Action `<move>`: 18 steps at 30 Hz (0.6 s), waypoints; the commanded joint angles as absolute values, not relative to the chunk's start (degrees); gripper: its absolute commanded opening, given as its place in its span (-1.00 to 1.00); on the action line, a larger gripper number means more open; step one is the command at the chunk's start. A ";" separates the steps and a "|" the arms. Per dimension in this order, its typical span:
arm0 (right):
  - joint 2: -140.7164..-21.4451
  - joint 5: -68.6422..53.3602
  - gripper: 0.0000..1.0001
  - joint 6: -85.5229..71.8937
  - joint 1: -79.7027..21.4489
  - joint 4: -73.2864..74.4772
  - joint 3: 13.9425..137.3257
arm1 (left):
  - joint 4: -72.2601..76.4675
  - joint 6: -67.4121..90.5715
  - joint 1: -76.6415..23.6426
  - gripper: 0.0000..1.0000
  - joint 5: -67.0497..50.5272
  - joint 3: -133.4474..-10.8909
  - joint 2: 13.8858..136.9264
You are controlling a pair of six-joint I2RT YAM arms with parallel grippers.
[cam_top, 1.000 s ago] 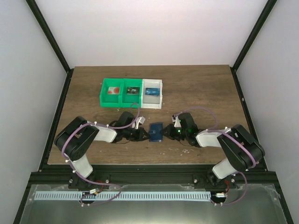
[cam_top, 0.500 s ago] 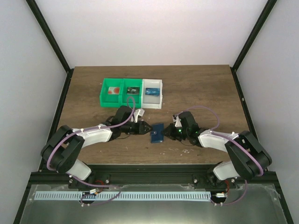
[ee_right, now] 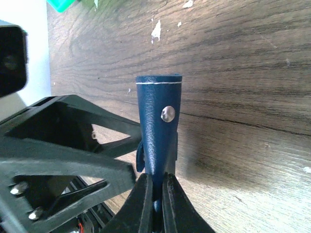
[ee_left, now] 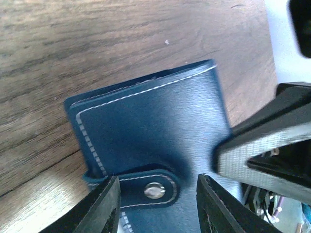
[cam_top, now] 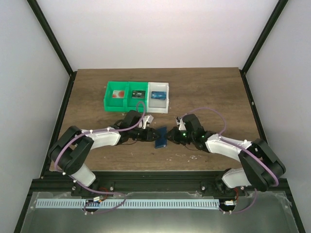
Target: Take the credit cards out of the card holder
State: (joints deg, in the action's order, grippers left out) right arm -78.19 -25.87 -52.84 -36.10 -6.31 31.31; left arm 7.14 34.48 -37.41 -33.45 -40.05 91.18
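Note:
The dark navy card holder [cam_top: 161, 137] is closed and held up on edge over the table between the two grippers. My right gripper [cam_top: 171, 137] is shut on its right edge; the jaws [ee_right: 155, 182] pinch the leather. My left gripper [cam_top: 149, 134] is open, its fingers either side of the snap strap [ee_left: 153, 190] on the holder's face [ee_left: 150, 111]; the gripper [ee_left: 158, 187] does not grip it. No cards show in the holder. One whitish-pink card with a red spot [cam_top: 116, 94] lies in the green bin.
A green two-compartment bin [cam_top: 127, 102] and a white bin [cam_top: 159, 108] stand at the back of the wooden table; the other two compartments hold a dark card and a blue card. White flecks lie on the wood near the right arm.
The left gripper opened partway and rose, staying at the holder's left side. The right gripper shifted left and raised the holder more on edge.

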 commanded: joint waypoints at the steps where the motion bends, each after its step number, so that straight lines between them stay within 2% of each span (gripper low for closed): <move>1: -75.32 -26.87 -0.99 -53.73 -36.61 -8.62 31.20 | 6.13 32.50 -37.72 -0.09 -33.24 -41.12 93.71; 7: -74.09 -28.35 -0.99 -53.69 -36.65 -10.04 30.28 | 7.53 32.77 -37.75 -0.12 -34.45 -40.96 95.13; 18: -74.76 -27.45 -0.99 -51.42 -36.65 -7.73 30.21 | 3.26 30.77 -37.86 -0.39 -29.10 -41.75 93.65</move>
